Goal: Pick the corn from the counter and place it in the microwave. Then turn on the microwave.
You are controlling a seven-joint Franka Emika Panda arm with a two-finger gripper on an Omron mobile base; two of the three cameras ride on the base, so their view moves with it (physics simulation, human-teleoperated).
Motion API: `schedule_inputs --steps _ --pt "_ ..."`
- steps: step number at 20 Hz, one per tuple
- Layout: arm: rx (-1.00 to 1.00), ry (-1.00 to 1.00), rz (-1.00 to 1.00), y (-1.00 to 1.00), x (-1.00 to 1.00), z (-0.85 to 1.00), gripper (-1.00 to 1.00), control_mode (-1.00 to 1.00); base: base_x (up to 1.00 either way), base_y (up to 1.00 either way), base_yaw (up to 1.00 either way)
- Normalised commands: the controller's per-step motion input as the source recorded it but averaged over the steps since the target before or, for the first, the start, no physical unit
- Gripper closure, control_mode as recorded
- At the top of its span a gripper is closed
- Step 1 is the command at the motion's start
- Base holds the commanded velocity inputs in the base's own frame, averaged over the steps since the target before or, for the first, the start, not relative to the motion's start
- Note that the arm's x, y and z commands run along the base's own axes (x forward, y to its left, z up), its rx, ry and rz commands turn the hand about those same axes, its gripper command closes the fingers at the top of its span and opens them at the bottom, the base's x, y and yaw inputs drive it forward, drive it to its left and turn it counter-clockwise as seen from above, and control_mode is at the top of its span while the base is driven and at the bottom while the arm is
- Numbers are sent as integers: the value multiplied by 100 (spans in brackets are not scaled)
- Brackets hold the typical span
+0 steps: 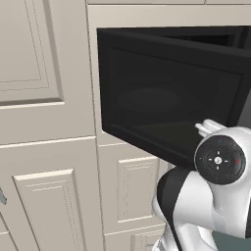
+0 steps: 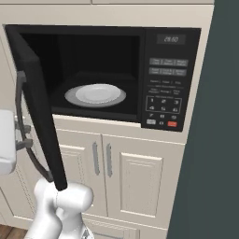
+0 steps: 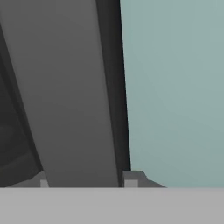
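Cream panelled cabinets (image 2: 135, 172) frame the black microwave (image 2: 170, 74), its door (image 2: 39, 112) swung wide and its cavity holding just a white plate (image 2: 97, 93) on the turntable, with no corn on it. Up close, the gripper (image 3: 85, 179) straddles the door's handle, one grey fingertip (image 3: 133, 177) either side, pinching it. The hand sits left of the door in the right base view.

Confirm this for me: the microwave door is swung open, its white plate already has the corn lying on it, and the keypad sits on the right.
One thing is wrong: in the right base view the plate inside the microwave is bare, with no corn on it. The rest stands: the door is swung open and the keypad sits on the right.
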Motion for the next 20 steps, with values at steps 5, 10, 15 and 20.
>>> schedule_inputs --steps 5,10,15,20 --pt "-5 -12 0 4 -31 0 100 -100 0 0 0" --pt "-5 -11 0 4 -29 0 100 -100 0 0 0" --pt "-5 -9 0 4 -25 0 100 -100 0 0 0" --pt "-5 -8 0 5 -20 0 100 -100 0 0 0"
